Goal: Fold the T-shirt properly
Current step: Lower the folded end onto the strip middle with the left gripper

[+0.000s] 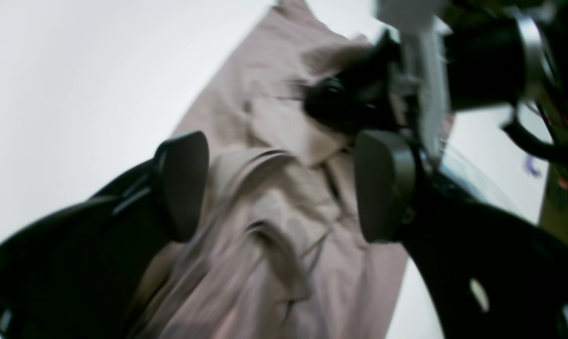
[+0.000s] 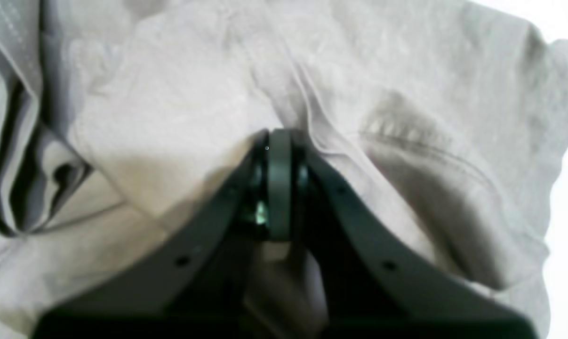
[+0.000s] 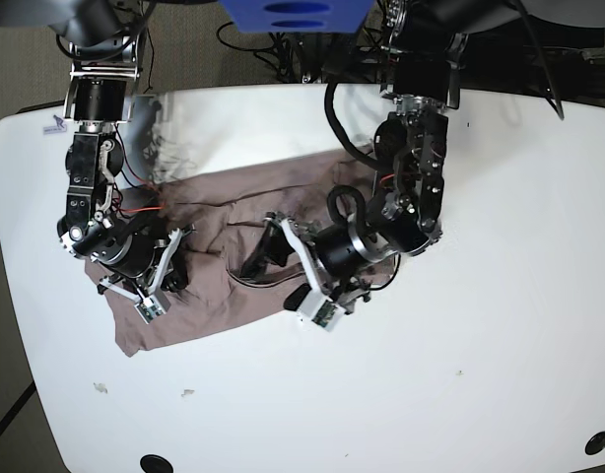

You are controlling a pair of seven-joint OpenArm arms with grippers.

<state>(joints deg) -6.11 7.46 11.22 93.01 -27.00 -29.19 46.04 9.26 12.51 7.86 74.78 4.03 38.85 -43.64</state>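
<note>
A: The T-shirt (image 3: 214, 256) lies rumpled across the white table (image 3: 500, 296), stretched between your two arms and bunched into ridges under both pincers.

B: And your right gripper (image 2: 276, 141)?

A: Its jaws are pressed together, and the folds run up to its tip on both sides. I judge you have a pinch of fabric there to anchor or lift that end, though the cloth inside the jaws is hidden.

B: The left gripper (image 1: 284, 188)?

A: Spread wide, clamped on nothing. The collar area sits between and beyond its fingers (image 1: 182, 186), likely poised so you can drop onto a ridge.
</note>
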